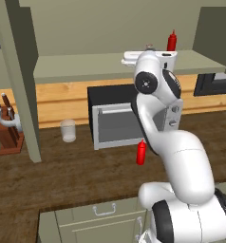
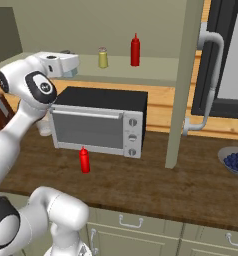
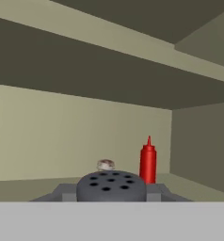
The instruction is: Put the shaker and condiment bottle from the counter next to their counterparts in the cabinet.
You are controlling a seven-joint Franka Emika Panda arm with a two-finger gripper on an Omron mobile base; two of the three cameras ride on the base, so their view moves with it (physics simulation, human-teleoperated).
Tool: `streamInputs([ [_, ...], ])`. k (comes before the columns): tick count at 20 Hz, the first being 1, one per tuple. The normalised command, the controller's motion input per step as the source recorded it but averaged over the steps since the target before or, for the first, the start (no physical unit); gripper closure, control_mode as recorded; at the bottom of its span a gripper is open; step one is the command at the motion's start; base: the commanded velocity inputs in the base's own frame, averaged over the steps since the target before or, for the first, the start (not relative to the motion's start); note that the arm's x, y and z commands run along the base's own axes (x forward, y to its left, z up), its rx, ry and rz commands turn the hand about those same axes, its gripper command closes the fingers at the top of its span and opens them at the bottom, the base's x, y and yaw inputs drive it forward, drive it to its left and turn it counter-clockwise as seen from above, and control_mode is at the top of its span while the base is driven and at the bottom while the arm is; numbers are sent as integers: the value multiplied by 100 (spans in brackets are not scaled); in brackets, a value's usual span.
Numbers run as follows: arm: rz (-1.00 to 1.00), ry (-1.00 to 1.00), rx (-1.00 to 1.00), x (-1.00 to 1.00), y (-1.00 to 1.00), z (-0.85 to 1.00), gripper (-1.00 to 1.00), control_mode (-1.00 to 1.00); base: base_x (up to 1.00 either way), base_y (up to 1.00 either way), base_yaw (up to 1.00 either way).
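My gripper (image 2: pixel 71 67) is raised to the cabinet shelf (image 2: pixel 156 71), at its left part, and is shut on the shaker (image 3: pixel 111 186). In the hand view the shaker's grey holed cap sits between my fingers (image 3: pixel 63 193). Further along the shelf stand the counterparts: a yellowish shaker with a silver cap (image 2: pixel 103 58) (image 3: pixel 105 164) and a red squeeze bottle (image 2: pixel 135 50) (image 3: pixel 148 163) (image 1: pixel 172 41). The condiment bottle (image 1: pixel 141 153) (image 2: pixel 84 160) stands upright on the counter (image 1: pixel 77 175), in front of the black microwave.
A black microwave (image 2: pixel 98 120) (image 1: pixel 116 118) sits on the counter under the shelf. Thick cabinet posts (image 1: pixel 24 80) (image 2: pixel 183 85) rise at both sides. A pale cup (image 1: pixel 68 130) and a knife block (image 1: pixel 8 135) stand at the left, a bowl of blueberries (image 2: pixel 236 161) at the right.
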Motion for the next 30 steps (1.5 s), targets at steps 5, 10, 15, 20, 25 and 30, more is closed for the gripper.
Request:
streamInputs([
  [5, 0, 0, 3, 9, 0, 0, 100, -100, 0, 0, 0],
  [10, 0, 0, 0, 8, 0, 0, 100, -100, 0, 0, 0],
  [15, 0, 0, 0, 9, 0, -1, 100, -100, 0, 0, 0],
  [20, 0, -2, 0, 8, -1, -7, 100, -100, 0, 0, 0],
  [25, 0, -2, 0, 12, -8, -10, 100, -100, 0, 0, 0],
  [30, -2, 0, 0, 17, -14, -9, 100, -100, 0, 0, 0],
])
